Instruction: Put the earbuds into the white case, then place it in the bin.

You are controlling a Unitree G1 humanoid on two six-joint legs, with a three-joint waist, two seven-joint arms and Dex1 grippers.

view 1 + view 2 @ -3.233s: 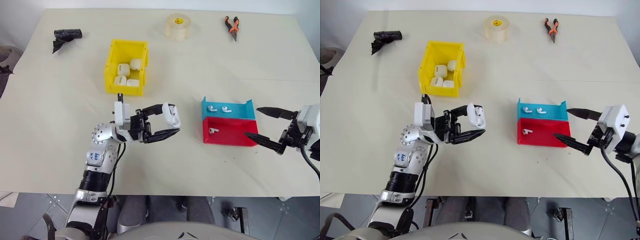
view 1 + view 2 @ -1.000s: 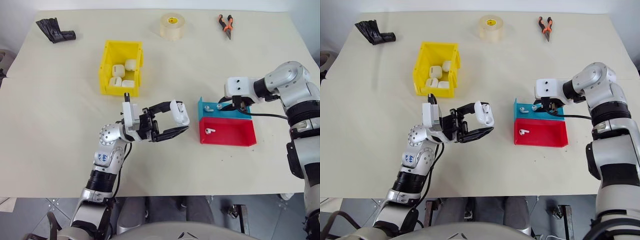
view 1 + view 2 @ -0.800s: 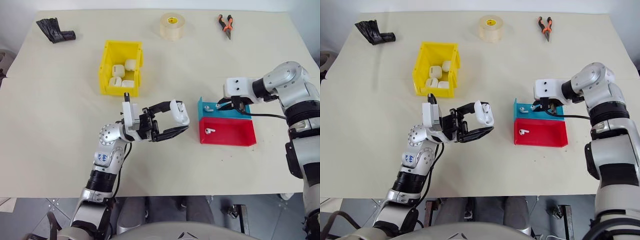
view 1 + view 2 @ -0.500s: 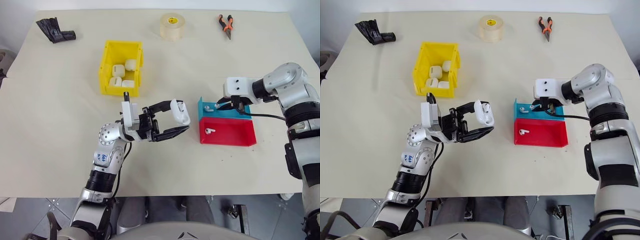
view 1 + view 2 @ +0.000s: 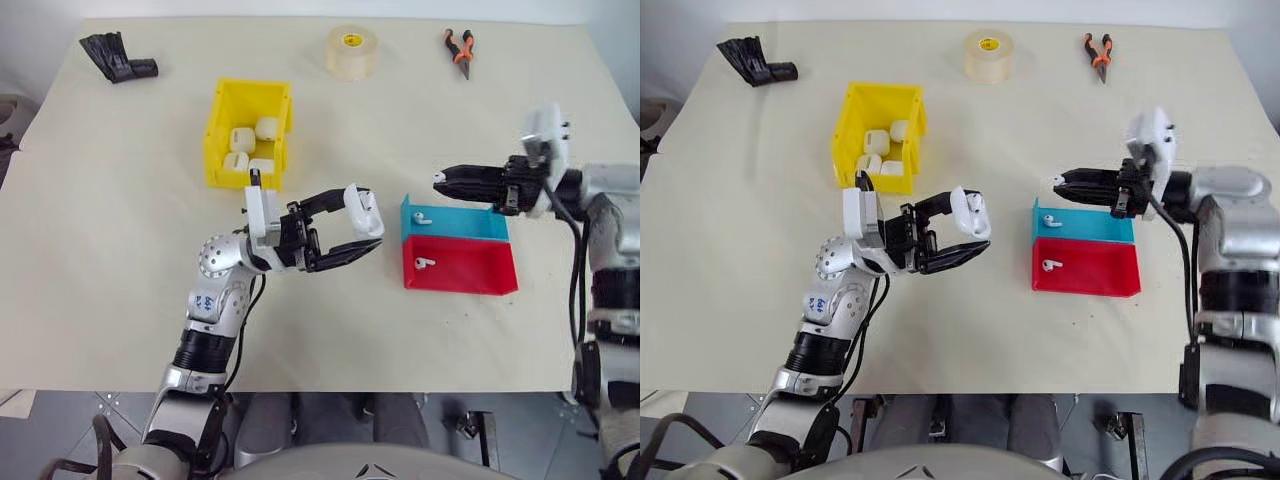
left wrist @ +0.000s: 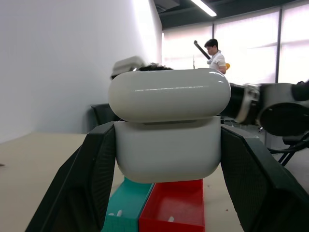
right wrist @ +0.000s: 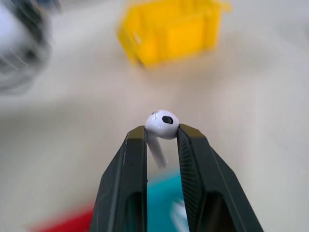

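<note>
Cream tabletop point(image 5: 120, 250) fills the scene, with a bright office behind it in the left wrist view, where a person point(image 6: 216, 58) stands by tall windows.

At the middle of the table the left gripper point(image 5: 362, 232) is raised off the surface, its two black fingers clamped on the sides of the white case point(image 5: 365, 210), whose hinged lid stands slightly lifted above the body. To its right, the right gripper point(image 5: 442, 181) reaches level toward the left, its jaws narrow and pinching one earbud point(image 7: 161, 126) by the head, stem hanging between the fingertips. This gripper hangs above the far left corner of the blue tray point(image 5: 470, 226), well apart from the case.

In the blue tray lies another earbud point(image 5: 422, 218); just nearer, touching it, the red tray point(image 5: 475, 270) holds a third earbud point(image 5: 424, 263).

Far left of the case stands the bin point(image 5: 222, 130), yellow, with several white cases point(image 5: 240, 140) inside. Along the far edge lie a roll of tape point(image 5: 352, 51) with a small yellow label too small to read, orange-handled pliers point(image 5: 461, 50), and a black bundle point(image 5: 118, 59).
</note>
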